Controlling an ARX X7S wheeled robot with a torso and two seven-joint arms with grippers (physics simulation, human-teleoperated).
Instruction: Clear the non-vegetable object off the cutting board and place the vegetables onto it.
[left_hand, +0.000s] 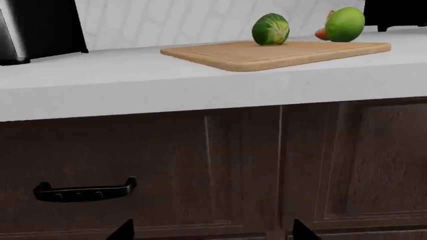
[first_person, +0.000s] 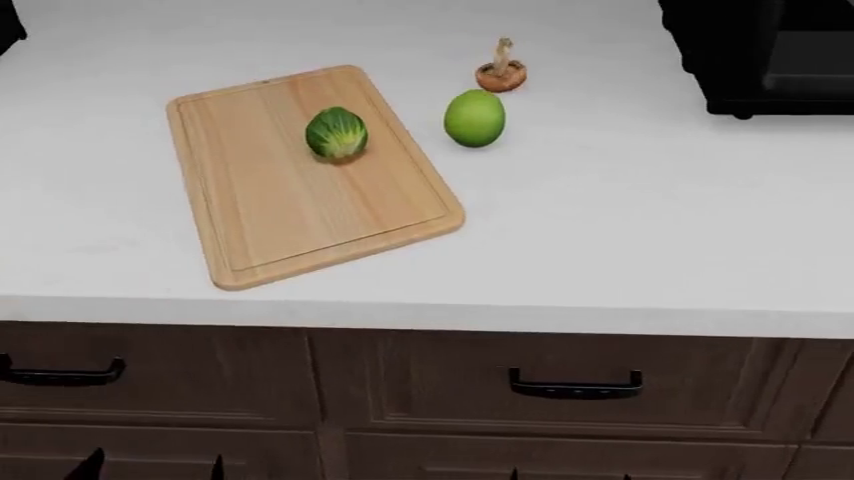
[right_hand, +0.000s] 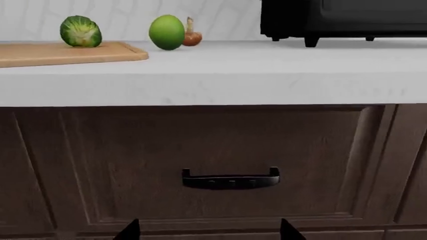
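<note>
A dark-green leafy sprout (first_person: 336, 133), a vegetable, rests on the light wooden cutting board (first_person: 267, 210) on the white counter. Right of the board lie a smooth lime-green ball (first_person: 474, 117) and, behind it, a brown-capped mushroom (first_person: 502, 70). Both arms hang low in front of the cabinet, below counter height and far from all of these. My left gripper (left_hand: 213, 232) is open, its tips wide apart with nothing between them. The right gripper (right_hand: 210, 231) is likewise open and empty, facing a drawer front.
A black appliance (first_person: 761, 50) stands at the counter's back right, and another dark appliance (left_hand: 40, 25) at the far left. Dark wooden drawers with black handles (first_person: 574, 385) (first_person: 60, 375) run under the counter edge (first_person: 534, 320).
</note>
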